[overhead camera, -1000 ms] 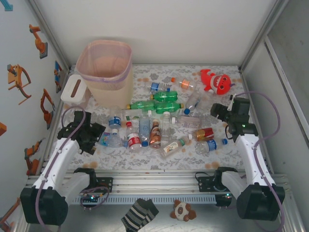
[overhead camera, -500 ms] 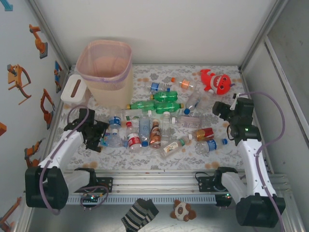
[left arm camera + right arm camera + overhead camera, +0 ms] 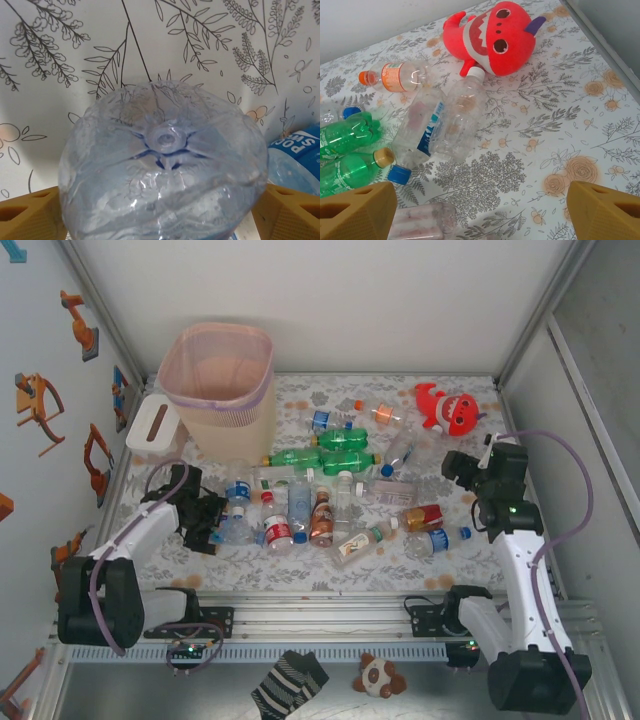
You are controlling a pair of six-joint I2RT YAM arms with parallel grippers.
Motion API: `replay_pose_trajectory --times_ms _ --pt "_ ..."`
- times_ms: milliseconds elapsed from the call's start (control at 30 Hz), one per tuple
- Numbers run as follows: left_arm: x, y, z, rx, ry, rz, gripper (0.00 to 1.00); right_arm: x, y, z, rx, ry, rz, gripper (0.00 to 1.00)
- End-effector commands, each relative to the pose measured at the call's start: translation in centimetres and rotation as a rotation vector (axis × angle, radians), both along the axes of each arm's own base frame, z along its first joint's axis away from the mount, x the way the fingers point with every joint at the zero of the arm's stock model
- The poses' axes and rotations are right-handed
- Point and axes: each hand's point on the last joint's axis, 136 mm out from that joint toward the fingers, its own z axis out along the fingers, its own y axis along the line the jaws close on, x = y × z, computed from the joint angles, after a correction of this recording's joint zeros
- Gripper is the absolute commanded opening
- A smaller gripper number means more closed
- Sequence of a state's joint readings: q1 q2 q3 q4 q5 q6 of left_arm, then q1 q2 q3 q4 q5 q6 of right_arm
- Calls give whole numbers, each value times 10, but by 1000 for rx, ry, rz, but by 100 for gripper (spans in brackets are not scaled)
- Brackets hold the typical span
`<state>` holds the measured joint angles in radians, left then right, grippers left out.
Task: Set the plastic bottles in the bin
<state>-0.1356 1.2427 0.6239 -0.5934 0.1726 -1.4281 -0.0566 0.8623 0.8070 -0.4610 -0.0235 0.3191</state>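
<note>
Plastic bottles (image 3: 345,462): roughly fifteen, overlap blurs the count; lying in the centre, three green.
Bin (image 3: 235,425): one, upright, far left.
Left gripper (image 3: 213,523): spread astride one clear bottle (image 3: 165,160) at its base.
Right gripper (image 3: 460,472): spread, right side.
Plush toy (image 3: 450,410): one, far right.

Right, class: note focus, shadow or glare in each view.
Left wrist: the base of the clear plastic bottle looms close and slightly soft, shadowing the floral cloth to its left. Right wrist: even light, red plush toy crisp. Top external: flat light, no glare on the translucent pale pink plastic bin.
</note>
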Motion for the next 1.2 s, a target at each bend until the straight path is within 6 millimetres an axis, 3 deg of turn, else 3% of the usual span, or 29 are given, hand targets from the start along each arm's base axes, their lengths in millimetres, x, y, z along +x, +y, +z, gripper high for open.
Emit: replay_pose_trajectory --times_ms 0,267,600,900,1167 --pt "-3 2 -10 -4 35 34 89 -2 -4 19 -3 -43 -26 87" --pt "1 -4 -17 -31 52 20 82 -5 -2 17 10 -36 -23 86" --pt "-3 4 -3 8 10 34 74 -13 0 18 20 -36 -23 85" --pt "-7 17 27 65 -67 31 68 -20 0 20 21 -44 -24 85" --pt "-5 34 72 149 -219 -3 62 -20 2 27 21 -57 -11 85"
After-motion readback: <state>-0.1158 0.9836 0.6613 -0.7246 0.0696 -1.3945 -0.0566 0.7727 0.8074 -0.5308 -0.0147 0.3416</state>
